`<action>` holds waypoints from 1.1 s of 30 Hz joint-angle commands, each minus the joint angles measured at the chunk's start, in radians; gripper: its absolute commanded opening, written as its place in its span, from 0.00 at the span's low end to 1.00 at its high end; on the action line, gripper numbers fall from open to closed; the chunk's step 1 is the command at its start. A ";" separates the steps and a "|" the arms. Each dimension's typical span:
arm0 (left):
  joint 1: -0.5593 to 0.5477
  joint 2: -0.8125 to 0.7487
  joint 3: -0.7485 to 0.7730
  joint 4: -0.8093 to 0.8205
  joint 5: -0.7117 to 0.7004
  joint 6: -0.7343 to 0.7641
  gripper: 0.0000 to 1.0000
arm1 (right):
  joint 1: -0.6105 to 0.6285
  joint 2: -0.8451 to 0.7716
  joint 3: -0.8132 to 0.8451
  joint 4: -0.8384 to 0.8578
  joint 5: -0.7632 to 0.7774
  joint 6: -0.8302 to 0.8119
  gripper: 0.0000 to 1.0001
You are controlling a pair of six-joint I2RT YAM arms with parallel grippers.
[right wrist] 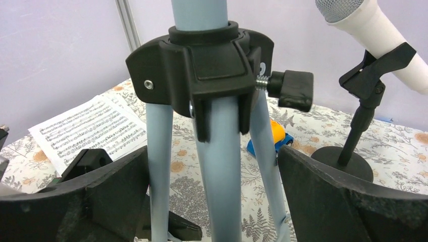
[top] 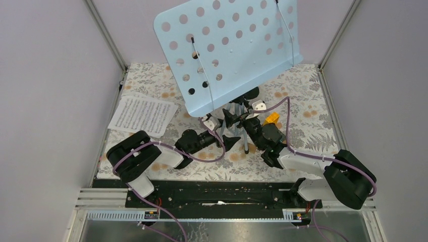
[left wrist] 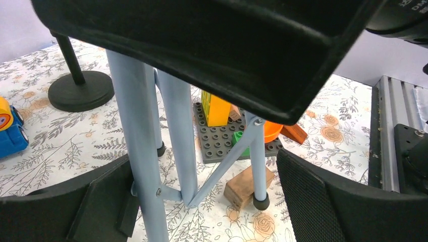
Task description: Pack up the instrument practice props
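Observation:
The light-blue perforated music rack stands mid-table on its tripod legs. My left gripper is open and straddles the lower legs from the left. My right gripper is open around the three legs, just below the black collar. White sheet-music pages lie at the left and also show in the right wrist view. A white microphone sits clipped in a black round-based holder. Its black round base stands behind the legs.
A grey studded plate with colourful blocks lies to the right of the legs. A brown wooden block touches one leg's foot. A blue and yellow toy car sits nearby. Purple walls enclose the table; the metal rail runs along the near edge.

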 commanded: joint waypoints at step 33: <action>-0.176 0.062 0.009 0.055 -0.132 0.020 0.99 | 0.007 -0.109 -0.045 0.005 0.327 0.271 0.00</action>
